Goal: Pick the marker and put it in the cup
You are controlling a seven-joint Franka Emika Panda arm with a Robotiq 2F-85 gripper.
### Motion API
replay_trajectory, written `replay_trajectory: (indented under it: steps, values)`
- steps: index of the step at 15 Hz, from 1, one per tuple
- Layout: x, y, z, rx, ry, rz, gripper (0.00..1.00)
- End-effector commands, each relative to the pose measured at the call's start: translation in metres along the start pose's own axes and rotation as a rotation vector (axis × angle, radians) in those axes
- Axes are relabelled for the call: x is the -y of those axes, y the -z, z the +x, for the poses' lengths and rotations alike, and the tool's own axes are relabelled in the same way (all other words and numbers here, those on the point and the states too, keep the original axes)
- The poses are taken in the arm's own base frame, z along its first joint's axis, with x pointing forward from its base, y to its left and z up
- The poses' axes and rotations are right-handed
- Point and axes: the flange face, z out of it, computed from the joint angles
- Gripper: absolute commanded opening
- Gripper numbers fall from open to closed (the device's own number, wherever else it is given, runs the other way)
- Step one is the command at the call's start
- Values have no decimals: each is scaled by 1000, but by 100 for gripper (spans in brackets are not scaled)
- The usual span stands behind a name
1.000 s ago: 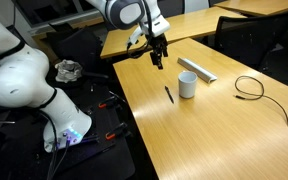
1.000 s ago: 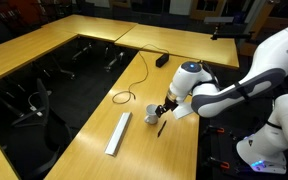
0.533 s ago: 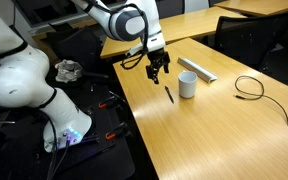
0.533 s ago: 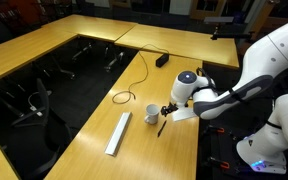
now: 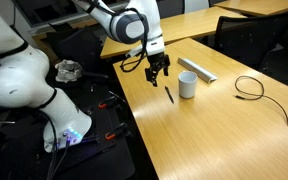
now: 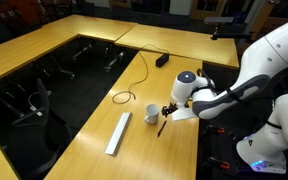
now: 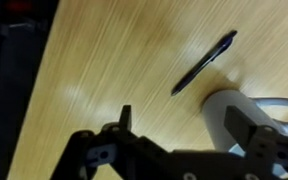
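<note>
Bare bench (image 7: pixel 94 70) lies open from 8 to 12 o'clock of the marker (image 7: pixel 204 62); the cup (image 7: pixel 216 105) crowds its 5 o'clock side. In an exterior view, a white bar (image 5: pixel 197 68) lies at the cup's 1 o'clock and a black cable (image 5: pixel 249 88) well apart at 3.

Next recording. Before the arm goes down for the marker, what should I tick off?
1. Marker lying free on the table: ok.
2. Gripper open, nothing held: ok.
3. Marker between the fingers in the wrist view: not ok, it lies ahead of them.
4. Cup upright, mouth unobstructed: ok.
5. Room for a finger between marker and cup: cannot tell.
</note>
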Motion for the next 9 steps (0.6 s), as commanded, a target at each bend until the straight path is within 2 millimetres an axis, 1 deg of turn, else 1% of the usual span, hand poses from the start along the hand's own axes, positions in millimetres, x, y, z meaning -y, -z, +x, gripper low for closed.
replay_trajectory:
  steps: [1,5,9]
  values:
    - [-5,-25,7,78,-128,-2,100]
    - [-5,-63,17,124,-261,-27,100]
    - [8,-96,23,129,-298,-60,100]
